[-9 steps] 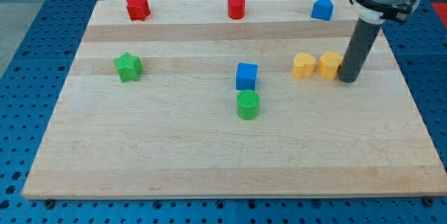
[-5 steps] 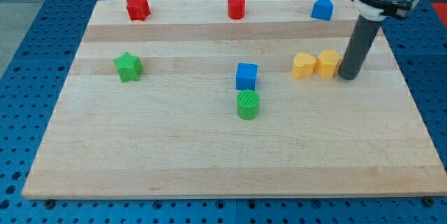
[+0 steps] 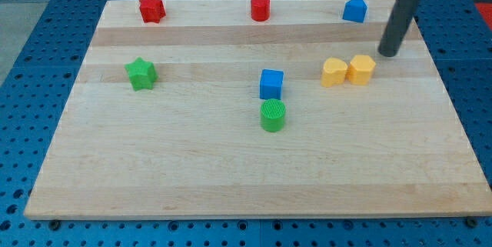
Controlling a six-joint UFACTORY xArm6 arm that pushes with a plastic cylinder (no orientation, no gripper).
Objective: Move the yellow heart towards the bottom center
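Note:
The yellow heart (image 3: 333,71) lies right of the board's middle, touching a second yellow block (image 3: 361,70), a hexagon-like shape, on its right. My tip (image 3: 389,53) is up and to the right of that second yellow block, clear of both, with a small gap between them.
A blue cube (image 3: 270,84) sits just above a green cylinder (image 3: 272,115) near the middle. A green star (image 3: 141,73) is at the left. A red star (image 3: 151,8), a red cylinder (image 3: 260,7) and a blue block (image 3: 354,8) line the wooden board's (image 3: 231,178) top edge.
My tip has moved away from the right side of the yellow hexagon, up towards the view's top. The two yellow blocks stay touching.

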